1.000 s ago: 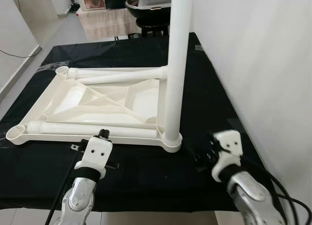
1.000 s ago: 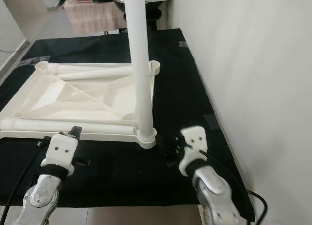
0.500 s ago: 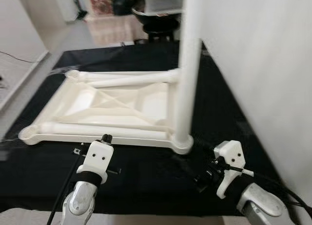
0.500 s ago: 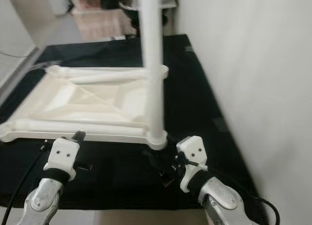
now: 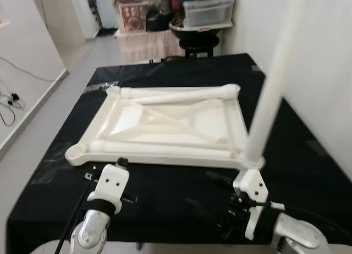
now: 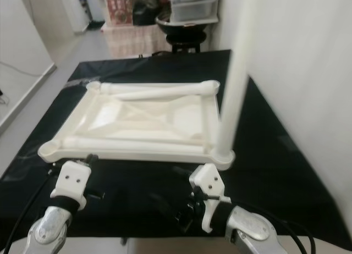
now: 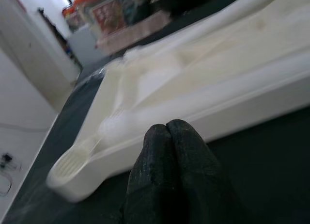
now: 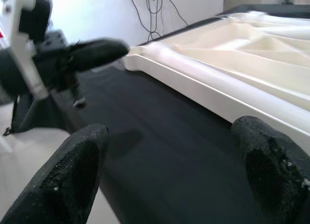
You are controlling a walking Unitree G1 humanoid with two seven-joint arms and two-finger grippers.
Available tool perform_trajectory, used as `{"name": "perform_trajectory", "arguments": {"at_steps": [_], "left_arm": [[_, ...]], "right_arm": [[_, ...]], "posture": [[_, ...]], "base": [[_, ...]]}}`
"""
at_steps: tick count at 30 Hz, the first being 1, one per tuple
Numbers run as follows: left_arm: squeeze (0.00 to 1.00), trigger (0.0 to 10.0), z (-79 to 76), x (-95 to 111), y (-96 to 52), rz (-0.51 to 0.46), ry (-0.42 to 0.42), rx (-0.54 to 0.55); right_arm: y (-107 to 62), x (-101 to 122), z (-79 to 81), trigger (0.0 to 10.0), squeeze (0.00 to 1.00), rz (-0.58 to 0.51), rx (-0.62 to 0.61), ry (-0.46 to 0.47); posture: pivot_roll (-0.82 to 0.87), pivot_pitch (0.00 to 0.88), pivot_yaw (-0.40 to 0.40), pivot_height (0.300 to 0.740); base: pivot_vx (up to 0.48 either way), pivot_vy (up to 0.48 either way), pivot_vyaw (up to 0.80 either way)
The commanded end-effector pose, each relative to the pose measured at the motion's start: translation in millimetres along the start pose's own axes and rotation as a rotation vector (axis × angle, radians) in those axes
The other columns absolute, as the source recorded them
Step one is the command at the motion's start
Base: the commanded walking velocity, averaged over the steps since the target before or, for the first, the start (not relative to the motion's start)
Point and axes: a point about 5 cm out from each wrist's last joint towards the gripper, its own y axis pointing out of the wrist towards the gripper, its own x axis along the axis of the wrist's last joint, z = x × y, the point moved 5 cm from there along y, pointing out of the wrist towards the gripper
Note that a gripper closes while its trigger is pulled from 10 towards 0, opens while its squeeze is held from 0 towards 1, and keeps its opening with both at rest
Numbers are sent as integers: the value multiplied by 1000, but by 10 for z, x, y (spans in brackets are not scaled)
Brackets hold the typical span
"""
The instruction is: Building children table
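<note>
The white children's table top (image 5: 165, 125) lies upside down on a black-covered table (image 5: 170, 196). One white leg (image 5: 272, 94) stands upright in its near right corner socket. Three loose legs lie on it: two along the far edge (image 5: 176, 93), one along the near edge (image 5: 159, 149). My left gripper (image 5: 122, 162) hovers just before the near edge, shut and empty; in the left wrist view its fingertips (image 7: 167, 129) are pressed together. My right gripper (image 5: 220, 204) is low over the cloth in front of the upright leg, pointing left, with its fingers (image 8: 77, 166) wide apart around nothing.
A white wall (image 5: 330, 72) runs close along the table's right side. Storage boxes (image 5: 206, 9) and a black bowl (image 5: 195, 28) stand beyond the far end. Grey floor with cables (image 5: 11, 105) lies to the left. The table's front edge is right below my grippers.
The camera has shifted, showing more of the room on the left. My right gripper has drawn back from the upright leg's base and turned to the left. The left gripper stays shut.
</note>
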Motion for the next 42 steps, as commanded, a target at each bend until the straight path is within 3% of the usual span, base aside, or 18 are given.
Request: {"name": "perform_trajectory", "arguments": {"at_steps": [1, 4, 6, 7, 11, 18, 19, 24, 25, 32, 42], "left_arm": [[0, 10000, 18, -46, -9, 22, 3, -4], [0, 10000, 18, -46, 1, 25, -12, -6], [0, 10000, 30, -47, 24, 34, -53, -9], [0, 10000, 30, -47, 24, 34, -53, -9], [0, 10000, -39, -13, 54, 34, -121, -66], [0, 10000, -95, 25, 72, 30, -160, -92], [0, 10000, -109, 20, 84, 30, -199, -104], [0, 10000, -100, 35, 94, 18, -237, -105], [1000, 10000, -90, 50, 106, 9, -266, -116], [1000, 10000, -112, 109, 160, -4, -323, -169], [1000, 10000, -79, 109, 238, 2, -405, -164]], "right_arm": [[40, -4, -48, 10000, 0, -2, -31, -21], [79, 10, -119, 10000, 0, -8, -71, -32], [185, 39, -340, 10000, 0, -27, -212, -52], [185, 39, -340, 10000, 0, -27, -212, -52], [298, 22, -625, 10000, 0, -35, -432, -43], [341, -21, -772, 10000, 0, -14, -535, -54], [345, -26, -829, 10000, 0, -10, -566, -56], [360, -34, -842, 10000, 0, -9, -571, -59], [376, -27, -874, 10000, 0, -20, -589, -60], [410, -2, -919, 10000, 0, -48, -626, -66], [386, -5, -1008, 10000, 0, -70, -683, -53]], "posture": [[-68, 111, 42, 740], [-64, 112, 42, 740], [-52, 115, 37, 740], [-52, 115, 37, 740], [-45, 117, 35, 740], [-44, 115, 35, 740], [-45, 114, 35, 740], [-42, 113, 33, 740], [-40, 112, 33, 740], [-38, 107, 37, 740], [-45, 104, 44, 740]], "base": [[0, 480, 0], [0, 160, 0], [0, 0, 0], [0, 0, 0], [0, 0, 0], [0, 0, 0], [0, 0, 0], [0, 0, 0], [0, 0, 0], [0, 0, 0], [0, 0, 0]]}}
